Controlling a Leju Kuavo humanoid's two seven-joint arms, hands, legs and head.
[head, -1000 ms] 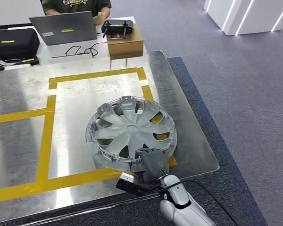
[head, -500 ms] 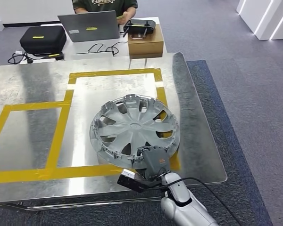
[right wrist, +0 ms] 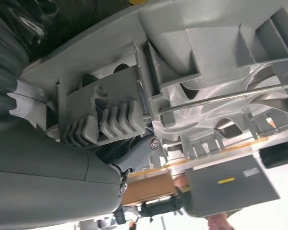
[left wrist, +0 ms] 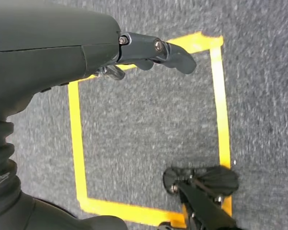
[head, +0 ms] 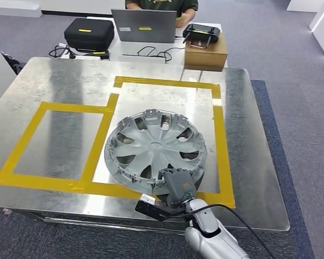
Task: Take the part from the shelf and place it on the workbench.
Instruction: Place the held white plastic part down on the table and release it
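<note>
Here, right hand (head: pixel 177 186) grips hubcap (head: pixel 154 147) on workbench (head: pixel 250 162).

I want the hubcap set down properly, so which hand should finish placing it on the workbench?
Probably the right hand: it already grips the near rim of the hubcap over the workbench. The left hand hangs over the carpet, holding nothing.

Honestly, you won't find anything readable here. The person's shirt (head: pixel 162 4) has pale lettering across the chest but it's cut off and too blurry. The yellow stickers on the laptop (head: pixel 144 26) and black case (head: pixel 89 33) are too small to make out.
</note>
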